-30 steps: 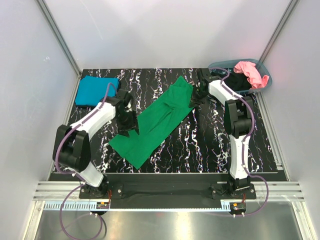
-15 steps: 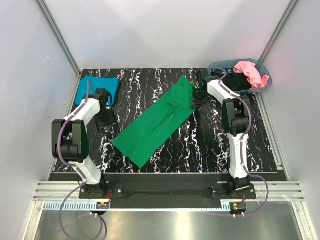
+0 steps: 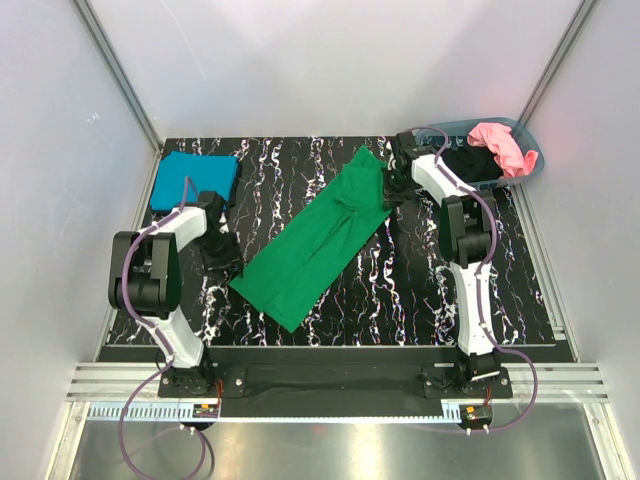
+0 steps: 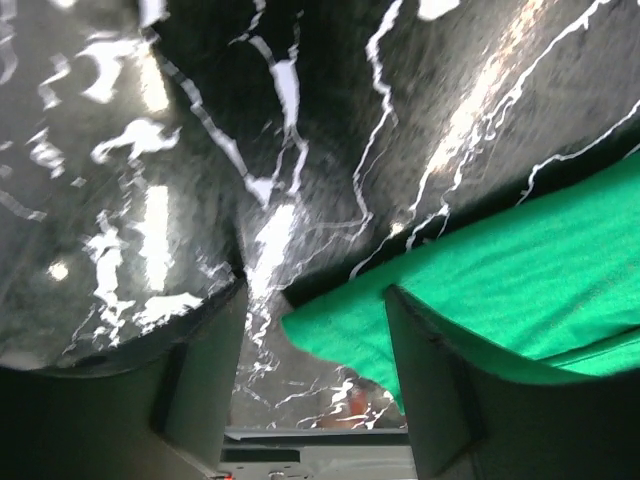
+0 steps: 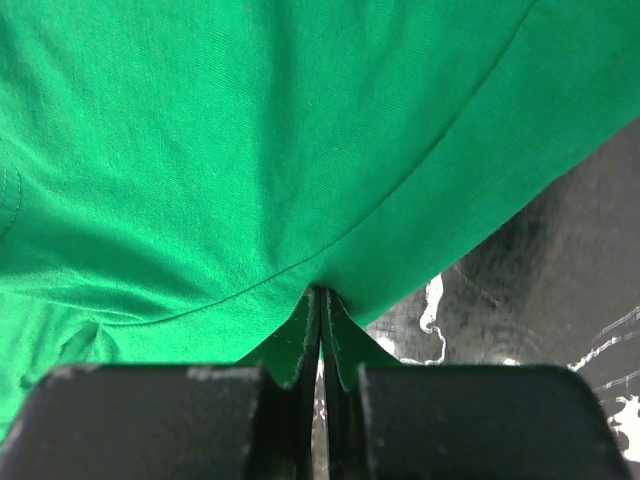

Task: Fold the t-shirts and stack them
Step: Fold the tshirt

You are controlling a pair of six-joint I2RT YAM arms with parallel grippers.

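Observation:
A bright green t-shirt (image 3: 320, 240) lies folded into a long strip, running diagonally across the black marbled table (image 3: 420, 290). My right gripper (image 3: 392, 186) is at its far right edge. In the right wrist view that gripper (image 5: 320, 300) is shut on a pinch of the green t-shirt (image 5: 250, 150). My left gripper (image 3: 222, 258) is low over the table, just left of the strip's near corner. In the left wrist view it (image 4: 315, 300) stands open, and the corner of the green t-shirt (image 4: 500, 270) shows beyond the gap, touching neither finger. A folded teal t-shirt (image 3: 195, 180) rests at the far left.
A grey-blue oval basket (image 3: 524, 139) stands at the far right corner with a pink t-shirt (image 3: 500, 146) and a black t-shirt (image 3: 470, 165) in it. White walls close in the table on three sides.
My left gripper let go of the green shirt's left edge, swung out left, then came back toward the near corner. The right gripper drew the shirt slightly toward the far right.

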